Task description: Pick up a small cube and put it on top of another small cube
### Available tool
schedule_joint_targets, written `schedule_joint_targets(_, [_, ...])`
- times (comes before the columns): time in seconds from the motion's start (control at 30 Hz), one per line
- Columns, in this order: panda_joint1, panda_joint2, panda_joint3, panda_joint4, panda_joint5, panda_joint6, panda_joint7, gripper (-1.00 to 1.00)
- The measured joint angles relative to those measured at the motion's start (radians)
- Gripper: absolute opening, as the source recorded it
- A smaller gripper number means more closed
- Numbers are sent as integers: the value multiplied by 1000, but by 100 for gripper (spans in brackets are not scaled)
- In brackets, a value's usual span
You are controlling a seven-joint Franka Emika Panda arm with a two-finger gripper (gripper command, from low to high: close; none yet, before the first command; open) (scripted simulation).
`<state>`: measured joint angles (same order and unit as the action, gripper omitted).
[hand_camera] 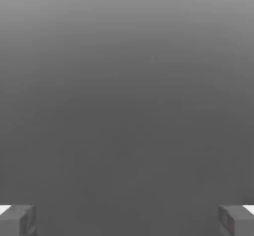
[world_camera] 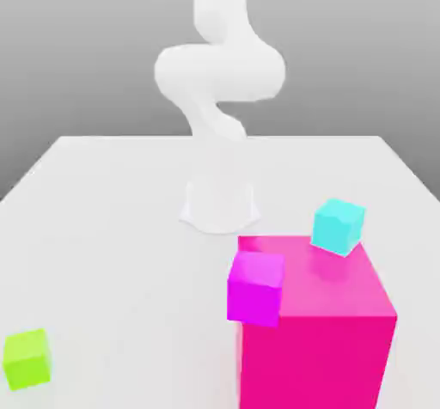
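Note:
The small lime-green cube [world_camera: 27,358] rests on the white table near the front corner on the exterior view's left. A cyan cube [world_camera: 338,225] sits tilted on the far top edge of the big pink block [world_camera: 318,330]. A magenta cube [world_camera: 255,288] hangs at the block's near top corner on the exterior view's left. The white arm [world_camera: 219,72] rises from its base [world_camera: 219,205] at the table's middle and curls upward. In the hand view my gripper [hand_camera: 127,220] is open, its two grey fingertips [hand_camera: 17,220] far apart with only plain grey background between them.
The white table [world_camera: 112,244] stretches wide between the arm's base and the lime-green cube. The big pink block fills the front area on the exterior view's right and stands tall.

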<state>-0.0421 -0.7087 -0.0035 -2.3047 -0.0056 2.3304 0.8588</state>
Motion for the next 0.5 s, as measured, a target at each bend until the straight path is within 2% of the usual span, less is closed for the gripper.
schedule_joint_targets(0.5, [-211, 550, -72, -27, -19, 181, 343, 0])
